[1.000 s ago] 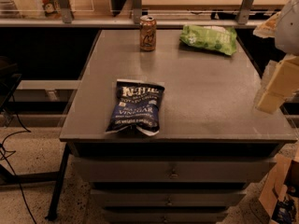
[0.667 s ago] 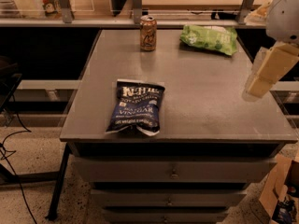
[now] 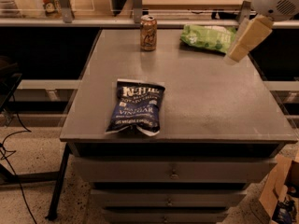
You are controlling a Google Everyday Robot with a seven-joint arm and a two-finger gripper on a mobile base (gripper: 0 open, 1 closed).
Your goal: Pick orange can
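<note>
The orange can [image 3: 148, 32] stands upright near the far edge of the grey table [image 3: 215, 101], a little left of centre. It is orange-brown with a silver top rim and a pale logo. My gripper [image 3: 245, 43] hangs in the air at the upper right, above the table's far right part and next to the green chip bag [image 3: 209, 37]. It is well to the right of the can and touches nothing.
A dark blue chip bag [image 3: 137, 107] lies flat near the table's front left. A rail and a counter run behind the table. Drawers sit below the tabletop. A cardboard box [image 3: 280, 192] stands on the floor at the lower right.
My gripper has moved toward the far edge and to the left, from beside the table's right edge to above its far right part. The can and bags have not moved.
</note>
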